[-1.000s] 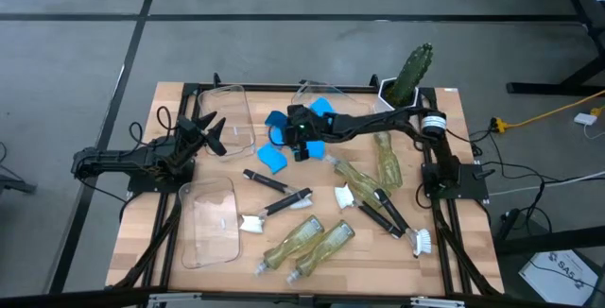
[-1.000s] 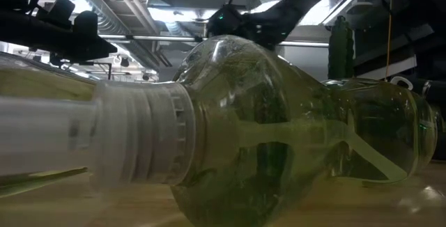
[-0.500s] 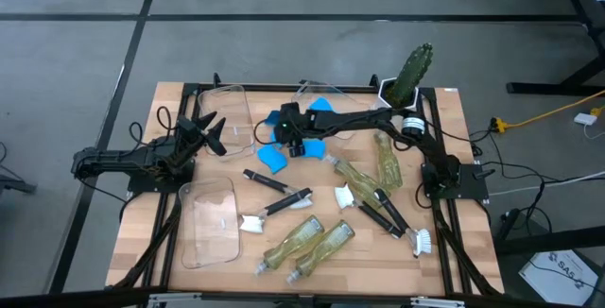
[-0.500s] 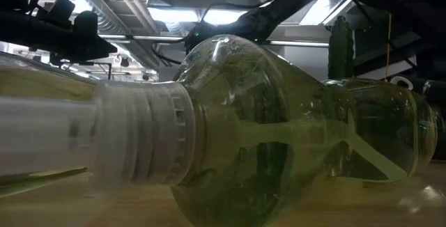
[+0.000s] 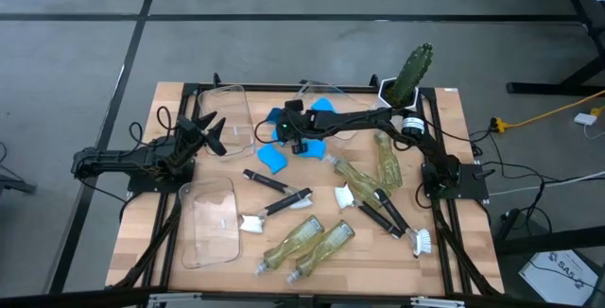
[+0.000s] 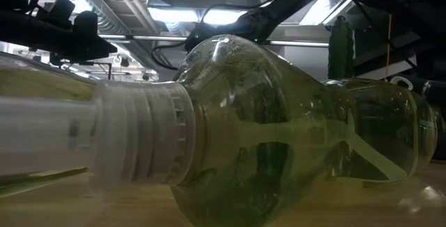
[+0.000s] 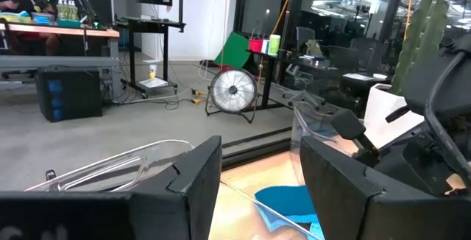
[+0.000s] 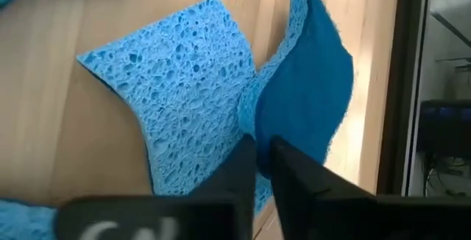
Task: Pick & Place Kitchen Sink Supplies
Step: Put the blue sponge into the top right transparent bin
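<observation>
Several small blue sponges lie at the table's far middle. My right gripper (image 5: pixel 282 128) reaches in from the right, slanting down, and is shut on one sponge (image 8: pixel 305 78). A second sponge (image 8: pixel 176 93) lies flat beside it. Soap bottles (image 5: pixel 298 237) (image 5: pixel 354 176) and black-handled brushes (image 5: pixel 269 180) (image 5: pixel 383 212) lie on their sides on the near half. One bottle (image 6: pixel 265 136) fills the low view. My left gripper (image 5: pixel 210 134) waits open at the table's left, pointing level; its fingers (image 7: pixel 199 181) have nothing between them. My right gripper pinches the sponge's near edge (image 8: pixel 259 133) between its two fingers (image 8: pixel 239 168), coming slantwise from above and from the table's right. The sponge stands up on edge and bends away from the fingers. Whether it is clear of the table I cannot tell.
A clear bin (image 5: pixel 210 221) lies near left, another (image 5: pixel 232 114) far left, and a third (image 5: pixel 317 91) behind the sponges. A green cactus in a white pot (image 5: pixel 411 74) stands at the far right. More sponges (image 5: pixel 274 160) (image 5: pixel 321 108) lie around the gripper.
My right gripper has gone a little toward the table's left and far edge and has tipped further down, onto the sponges. The left arm and the other things have kept still.
</observation>
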